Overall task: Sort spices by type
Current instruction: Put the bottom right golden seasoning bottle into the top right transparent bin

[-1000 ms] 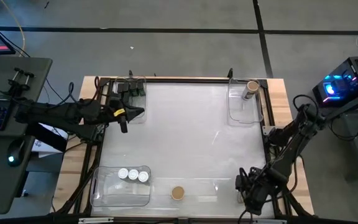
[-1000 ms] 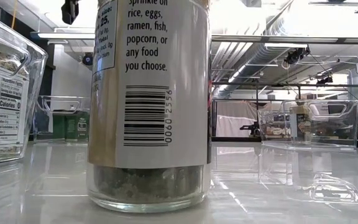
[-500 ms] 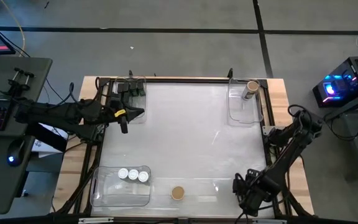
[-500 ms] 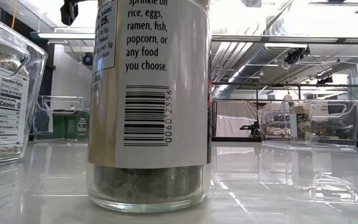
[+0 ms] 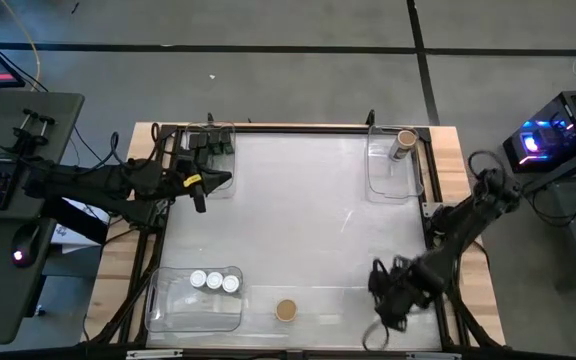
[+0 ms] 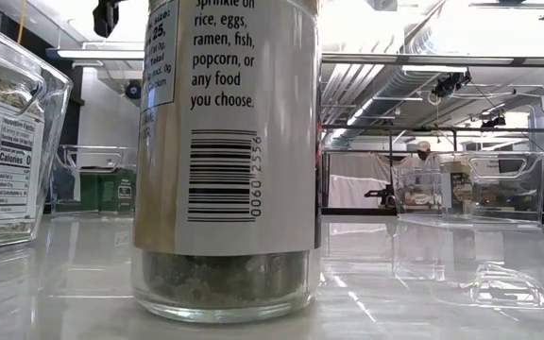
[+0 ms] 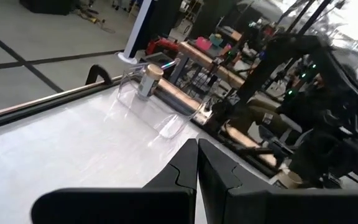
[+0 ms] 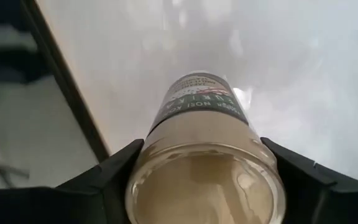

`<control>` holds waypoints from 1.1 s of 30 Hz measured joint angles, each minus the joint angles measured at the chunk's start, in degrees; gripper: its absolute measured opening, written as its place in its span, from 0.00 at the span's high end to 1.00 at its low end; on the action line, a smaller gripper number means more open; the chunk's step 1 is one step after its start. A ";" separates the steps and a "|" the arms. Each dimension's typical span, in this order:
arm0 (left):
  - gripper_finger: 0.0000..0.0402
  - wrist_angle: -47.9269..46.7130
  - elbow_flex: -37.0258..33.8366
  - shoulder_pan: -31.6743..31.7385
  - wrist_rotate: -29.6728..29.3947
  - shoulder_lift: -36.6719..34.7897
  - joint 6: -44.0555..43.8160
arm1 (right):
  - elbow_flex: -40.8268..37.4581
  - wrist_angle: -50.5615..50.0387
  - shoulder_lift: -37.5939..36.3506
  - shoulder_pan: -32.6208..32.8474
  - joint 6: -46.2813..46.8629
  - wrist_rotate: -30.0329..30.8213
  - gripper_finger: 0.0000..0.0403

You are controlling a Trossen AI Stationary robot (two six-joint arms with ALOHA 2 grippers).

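My right gripper (image 5: pixel 386 292) is near the table's near right corner, shut on a tan-topped spice jar (image 8: pixel 199 124); in the high view the arm hides this jar. Another tan-topped jar (image 5: pixel 286 311) stands on its base at the near edge and fills the low view (image 6: pixel 227 161). Three white-topped jars (image 5: pixel 214 281) stand in the near-left clear bin. Black boxy containers (image 5: pixel 208 143) sit in the far-left bin. One tan-topped jar (image 5: pixel 405 140) stands in the far-right bin. My left gripper (image 5: pixel 204 186) is shut and empty beside the far-left bin. My right gripper pinches the jar's lid end (image 8: pixel 143 168) between its two fingers (image 8: pixel 104 183), one on each side. The tan top faces the wrist, and the jar's body points away toward the table surface. I cannot tell whether its bottom rests on the table.
Clear bins stand at three corners: far left (image 5: pixel 213 165), far right (image 5: pixel 393 165) and near left (image 5: pixel 193 300). The white table top (image 5: pixel 298 220) is bare in the middle. A dark frame rail (image 8: pixel 61 93) runs along the table's edge close to my right gripper.
My right gripper has gone toward the table's left edge and a little toward the far edge, away from the near right corner. My left arm has kept still.
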 joint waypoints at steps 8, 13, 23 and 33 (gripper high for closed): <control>1.00 6.27 0.00 0.00 -0.09 -0.02 2.05 | 12.86 -20.14 -4.88 -20.46 -10.43 20.97 0.33; 1.00 9.62 0.00 0.00 0.21 0.00 4.88 | 18.97 -29.46 -4.93 -39.88 -17.50 27.37 0.33; 1.00 9.59 0.00 0.00 0.10 0.04 4.48 | 19.39 -23.49 -4.78 -77.85 -40.06 24.90 0.33; 1.00 9.56 0.00 0.00 -6.02 0.33 1.99 | 9.56 -11.06 -4.65 -94.89 -48.76 16.59 0.33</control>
